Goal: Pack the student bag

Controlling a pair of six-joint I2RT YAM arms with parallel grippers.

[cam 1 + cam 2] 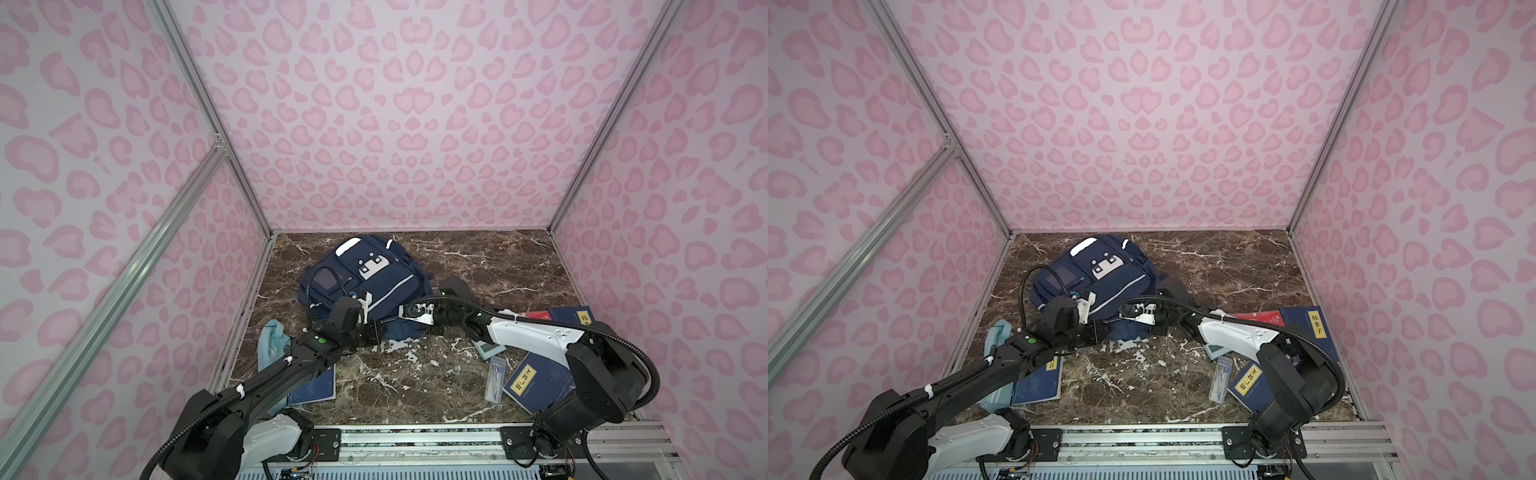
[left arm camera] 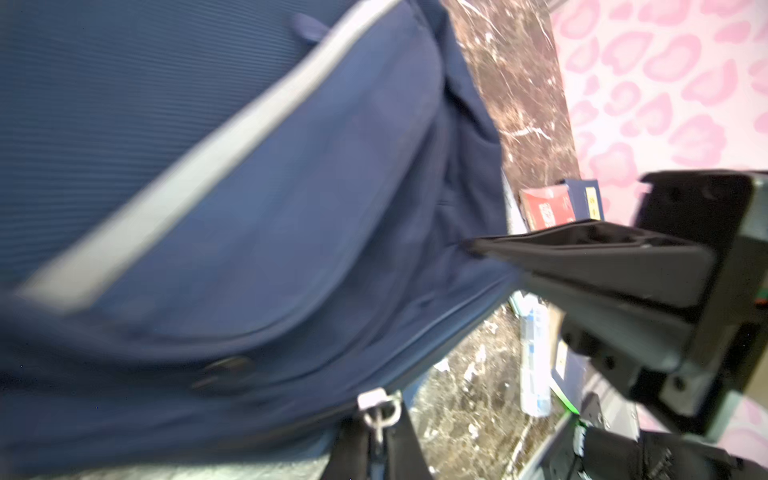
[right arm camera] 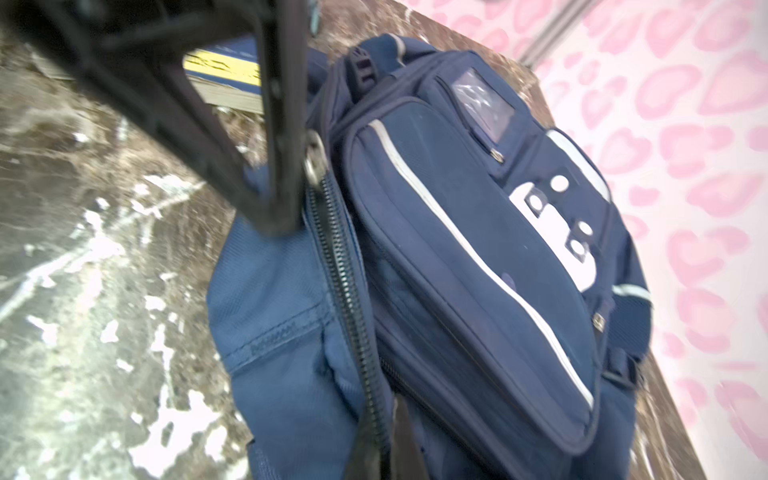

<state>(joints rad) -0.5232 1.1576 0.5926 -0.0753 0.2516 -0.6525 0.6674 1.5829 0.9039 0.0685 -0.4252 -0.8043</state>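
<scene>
The student bag (image 1: 365,278) (image 1: 1100,276), navy with white stripes and patches, lies at the back left of the marble floor in both top views. My left gripper (image 2: 379,440) is shut on the bag's metal zipper pull (image 2: 380,409) at its near edge. In the right wrist view the same pull (image 3: 313,160) shows beside the left fingers (image 3: 274,199). My right gripper (image 3: 386,444) is shut on the bag's fabric along the black zipper track (image 3: 345,291). Both grippers, left (image 1: 384,330) and right (image 1: 422,328), meet at the bag's near side.
Navy books with yellow labels lie at right (image 1: 536,382), far right (image 1: 575,318) and under the left arm (image 1: 313,386). A red book (image 1: 534,316), a clear pencil box (image 1: 496,378) and a light blue pouch (image 1: 272,345) also lie on the floor. Pink walls enclose three sides.
</scene>
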